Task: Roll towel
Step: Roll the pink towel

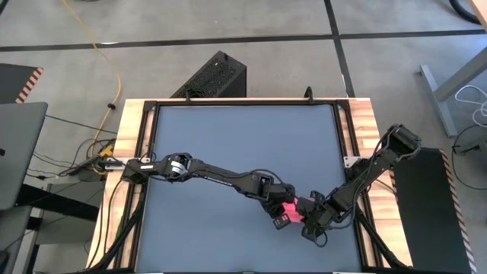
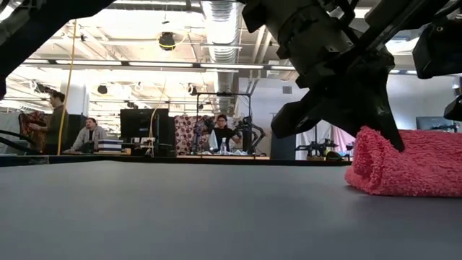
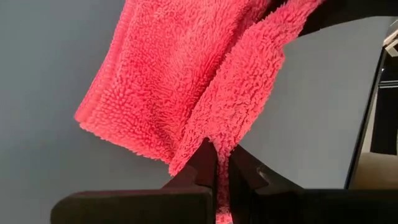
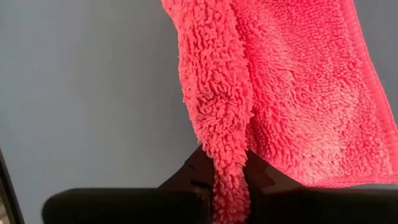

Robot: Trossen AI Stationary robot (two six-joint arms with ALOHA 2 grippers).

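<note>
Here, in the high view, the towel [image 1: 290, 208] is seen only as a small pink patch on the near right part of the table [image 1: 228, 144], between the left gripper [image 1: 280, 215] and the right gripper [image 1: 310, 216], which meet over it.

In the low view, the towel [image 2: 404, 162] lies on the table with a rolled or folded-over end turned to the picture's left; its long axis cannot be told for sure.

In the left wrist view, the fingers [image 3: 202, 168] are closed narrowly on a fold of the towel [image 3: 180, 81].

In the right wrist view, a thick fold of the towel [image 4: 273, 81] is pinched in the same way.

The rolling step is judged to be in hand. Next, both grips should be turned together, so that the roll is kept even.
</note>
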